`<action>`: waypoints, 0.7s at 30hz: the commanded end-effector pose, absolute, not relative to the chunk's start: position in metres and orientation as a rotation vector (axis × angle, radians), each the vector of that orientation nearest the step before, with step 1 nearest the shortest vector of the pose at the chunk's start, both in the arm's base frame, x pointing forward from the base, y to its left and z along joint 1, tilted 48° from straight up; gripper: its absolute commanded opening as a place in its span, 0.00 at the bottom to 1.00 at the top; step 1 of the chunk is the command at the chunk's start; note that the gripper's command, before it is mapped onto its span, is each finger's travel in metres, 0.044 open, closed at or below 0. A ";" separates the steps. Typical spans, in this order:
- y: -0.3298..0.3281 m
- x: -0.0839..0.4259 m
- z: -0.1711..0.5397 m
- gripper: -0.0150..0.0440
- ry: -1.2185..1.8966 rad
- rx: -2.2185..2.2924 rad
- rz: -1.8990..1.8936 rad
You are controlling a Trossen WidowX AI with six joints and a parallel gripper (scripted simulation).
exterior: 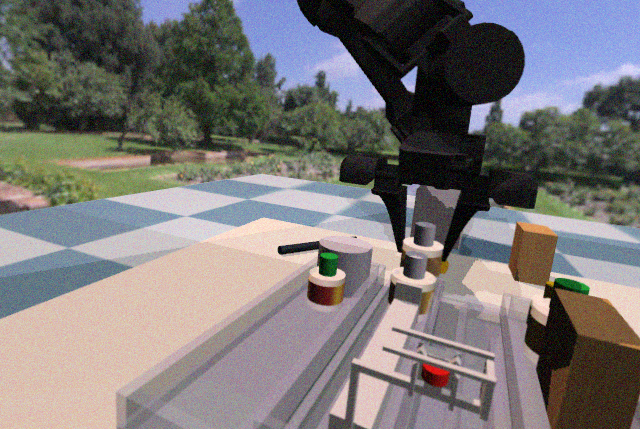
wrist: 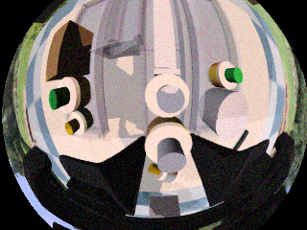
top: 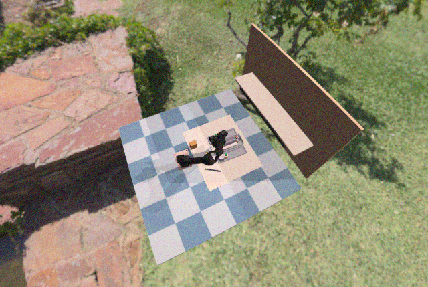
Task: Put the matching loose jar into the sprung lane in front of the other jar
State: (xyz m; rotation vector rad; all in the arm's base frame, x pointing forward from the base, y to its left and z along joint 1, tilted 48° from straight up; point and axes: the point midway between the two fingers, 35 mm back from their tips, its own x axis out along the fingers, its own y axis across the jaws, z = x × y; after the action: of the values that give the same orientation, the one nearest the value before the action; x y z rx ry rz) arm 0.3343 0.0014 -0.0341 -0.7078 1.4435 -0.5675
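Observation:
My gripper [exterior: 423, 254] [wrist: 167, 139] [top: 221, 144] is shut on a loose jar [exterior: 423, 244] [wrist: 169, 148] with a cream body and a grey cap. It holds the jar upright at the front end of the sprung lane [exterior: 509, 322]. A matching grey-capped jar [exterior: 413, 278] [wrist: 168, 95] stands in the lane right behind it; the two look touching or nearly so. The pusher plate [exterior: 435, 375], at the end of a pale block, is right up against the back of the old jar. I cannot tell whether the held jar rests on the lane floor.
A green-capped jar [exterior: 326, 279] [wrist: 226, 76] and a grey cylinder [exterior: 345, 256] [wrist: 225, 113] stand in the neighbouring lane. A black rod [exterior: 298, 247] lies beyond. Brown boxes [exterior: 532, 252] [exterior: 589, 357], another green-capped jar [exterior: 568, 287] [wrist: 64, 95] and a small yellow-capped jar [wrist: 77, 126] stand on the other side.

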 end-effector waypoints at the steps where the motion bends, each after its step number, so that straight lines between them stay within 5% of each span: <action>1: 0.003 0.344 -0.030 0.25 1.416 -0.703 -0.572; 21: 0.004 0.351 -0.029 0.25 1.416 -0.703 -0.572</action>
State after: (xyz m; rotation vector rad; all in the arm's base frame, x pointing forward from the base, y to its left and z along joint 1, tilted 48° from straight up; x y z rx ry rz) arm 0.3415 0.0024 -0.0328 -0.7071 1.4438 -0.5665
